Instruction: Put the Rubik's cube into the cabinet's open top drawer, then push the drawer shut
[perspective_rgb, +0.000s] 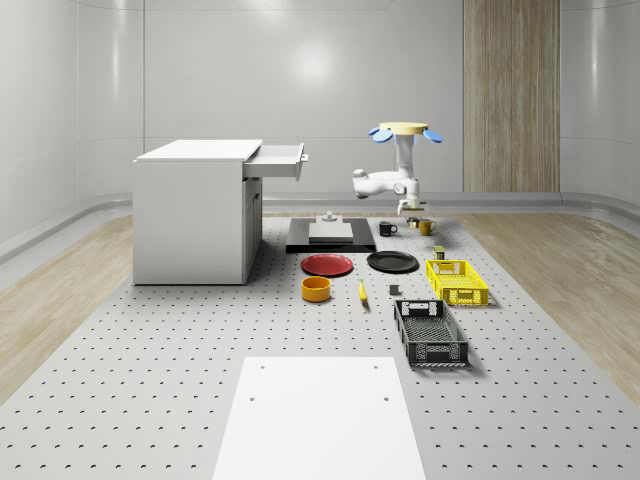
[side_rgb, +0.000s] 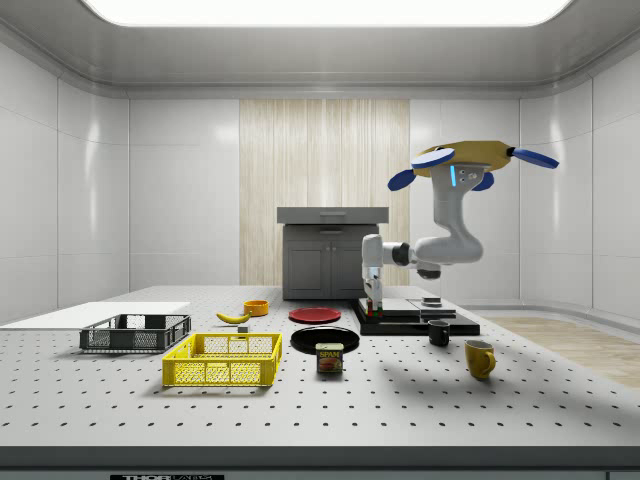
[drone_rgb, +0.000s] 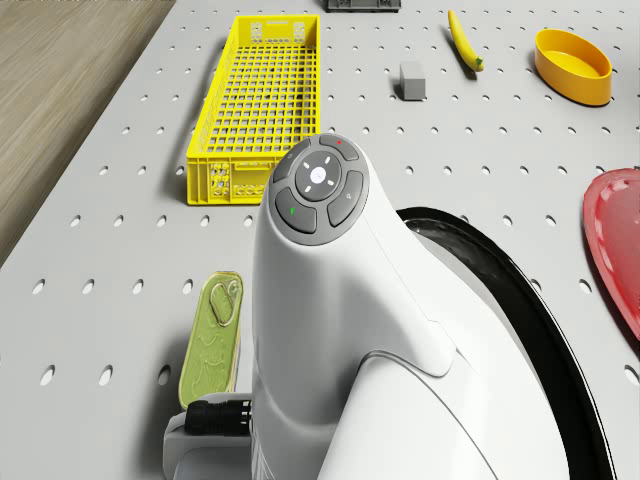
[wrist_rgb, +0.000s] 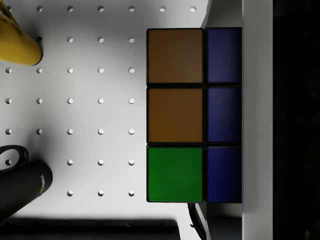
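Drone (perspective_rgb: 404, 130) hovers above the table's far side, beside the cabinet (perspective_rgb: 195, 210).
The gripper (side_rgb: 374, 297) holds the Rubik's cube (wrist_rgb: 194, 115) off the table by the mugs.

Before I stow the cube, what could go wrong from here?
With the drone hovering above, the tool holds the Rubik's cube in the air; the black mug and yellow mug beside it could get knocked. The open top drawer is high, beyond the black platform; a loose hold might drop the cube.
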